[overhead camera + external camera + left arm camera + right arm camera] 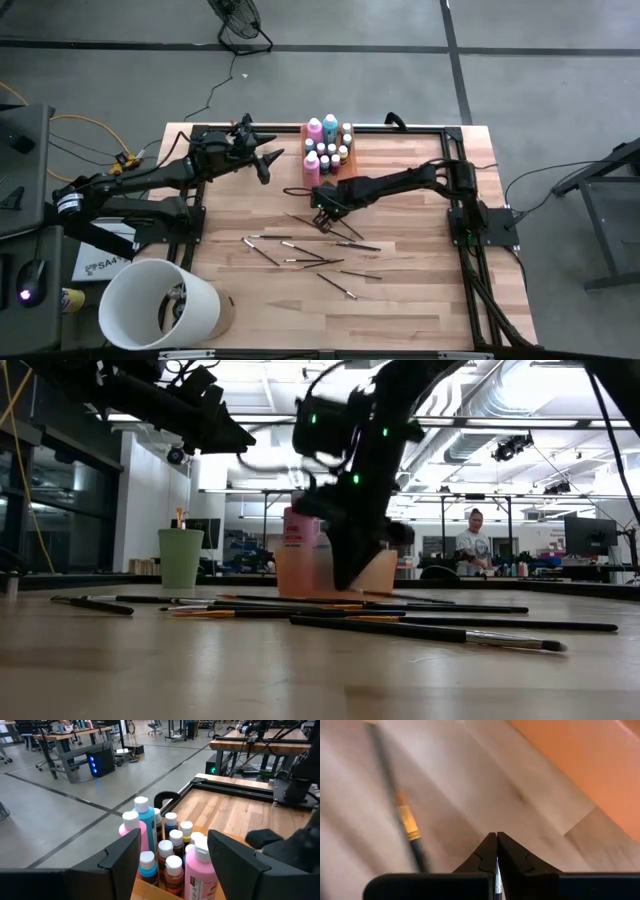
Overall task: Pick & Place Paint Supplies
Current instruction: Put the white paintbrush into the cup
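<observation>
Right gripper (pixel 322 213) is pressed together low over the desk (pixel 420 290) beside the orange tray (pixel 305 178); a thin sliver is seen between the tips, likely a brush. Left gripper (pixel 268 158) is held spread to the left of the bottles (pixel 165 852), kept clear. Remaining brushes (pixel 310 255) are scattered on the desk.

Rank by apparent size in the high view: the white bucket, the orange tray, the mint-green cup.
1. White bucket, largest by far, though it may stand nearer the camera.
2. Orange tray, mostly covered by bottles.
3. Mint-green cup: cannot be made out in the high view, so it stays unranked.
</observation>
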